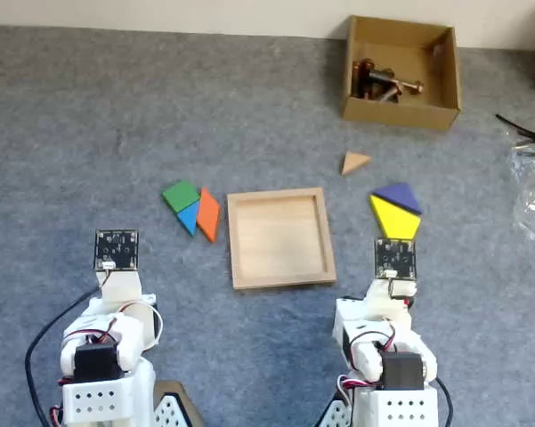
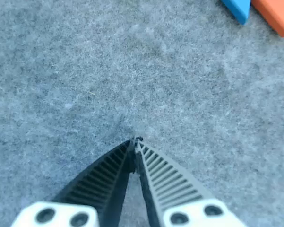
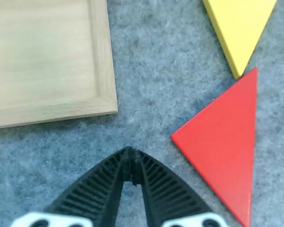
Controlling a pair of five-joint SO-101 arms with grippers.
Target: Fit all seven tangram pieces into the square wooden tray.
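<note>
- The wooden tray (image 1: 234,240) is lying empty on the grey bench (image 1: 89,124) between the two arms. Judging by this, the task is only beginning.
- The green piece (image 1: 180,195), blue piece (image 1: 189,216) and orange piece (image 1: 208,213) are sitting clustered just beside the tray on the left arm's side.
- The yellow piece (image 1: 395,219) and dark blue piece (image 1: 397,197) are touching on the other side, with the tan triangle (image 1: 354,162) lying farther back.
- The red triangle (image 3: 224,146) is lying near the right end effector (image 3: 131,153), its tip almost meeting the yellow piece.
- The left end effector (image 2: 134,142) is hanging over bare bench, fingers pressed together and gripping nothing.
- The right end effector is likewise closed and empty.
- The next move is probably calling for spreading the right fingers and pinching the flat red triangle low, across its edges.
</note>
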